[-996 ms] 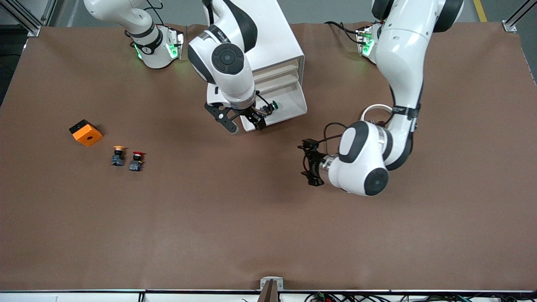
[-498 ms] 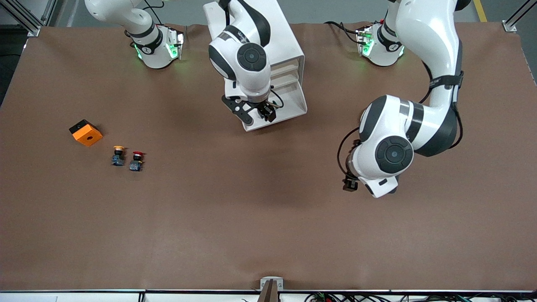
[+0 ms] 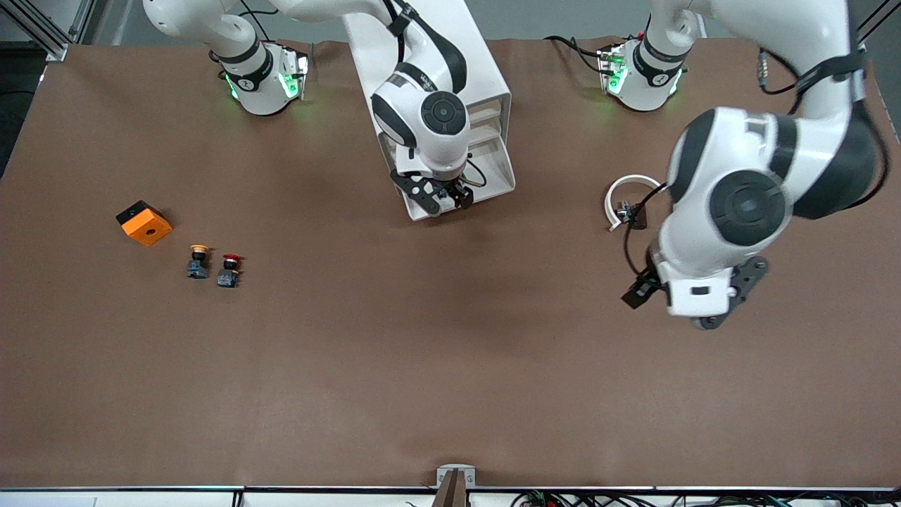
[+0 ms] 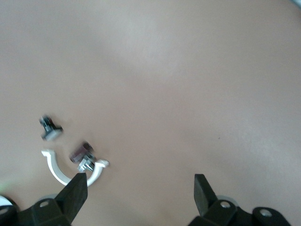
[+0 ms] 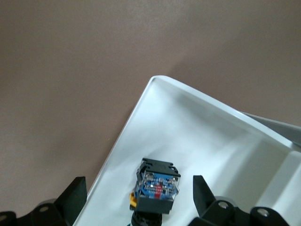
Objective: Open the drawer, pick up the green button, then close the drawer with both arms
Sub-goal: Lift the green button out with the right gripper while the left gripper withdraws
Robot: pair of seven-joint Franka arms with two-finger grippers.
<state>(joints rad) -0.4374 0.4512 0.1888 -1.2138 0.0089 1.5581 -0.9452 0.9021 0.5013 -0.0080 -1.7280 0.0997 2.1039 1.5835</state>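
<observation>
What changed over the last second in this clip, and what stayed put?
The right claw shifted along the open drawer toward the left arm's end; it now hangs open over the button lying in the drawer, not gripping it. The left claw swung away from the cabinet toward its own end of the table, open and empty. The drawer, the orange block and the two other buttons stayed put.
</observation>
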